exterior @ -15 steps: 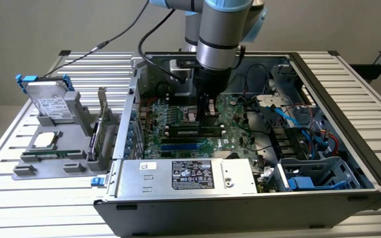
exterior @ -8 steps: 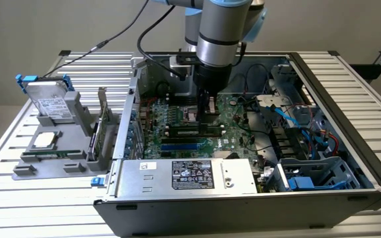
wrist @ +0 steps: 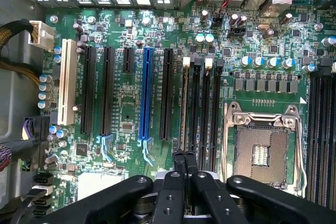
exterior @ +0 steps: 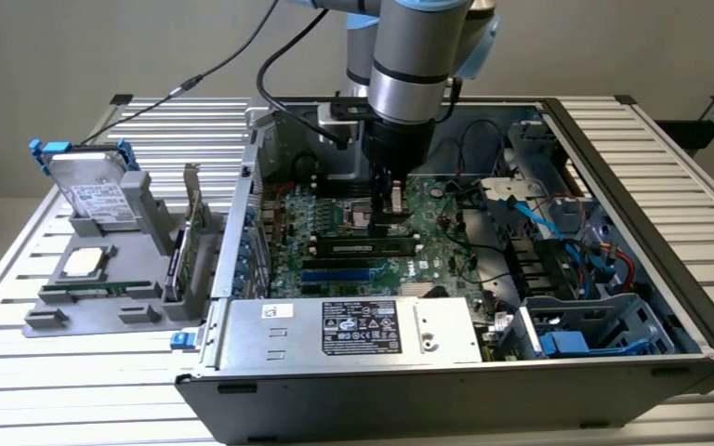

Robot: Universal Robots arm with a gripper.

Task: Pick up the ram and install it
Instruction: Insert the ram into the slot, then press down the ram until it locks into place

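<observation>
Arm down inside open computer case [exterior: 456, 400] on slatted worktop [exterior: 59, 390]. Gripper [exterior: 394, 216] pressed together, no gap between fingertips [wrist: 178, 163], low over motherboard [wrist: 126, 103]. Ram [exterior: 363, 247] upright on edge in memory slot near board middle, black chips toward exterior camera, just in front of gripper. In wrist view, tips at one end of memory slots [wrist: 202, 103], beside CPU socket [wrist: 261, 153]. Contact with ram: cannot tell. Power supply [exterior: 357, 330] at case front. Hard drive [exterior: 94, 190] in grey holder at exterior view's left, well apart.
</observation>
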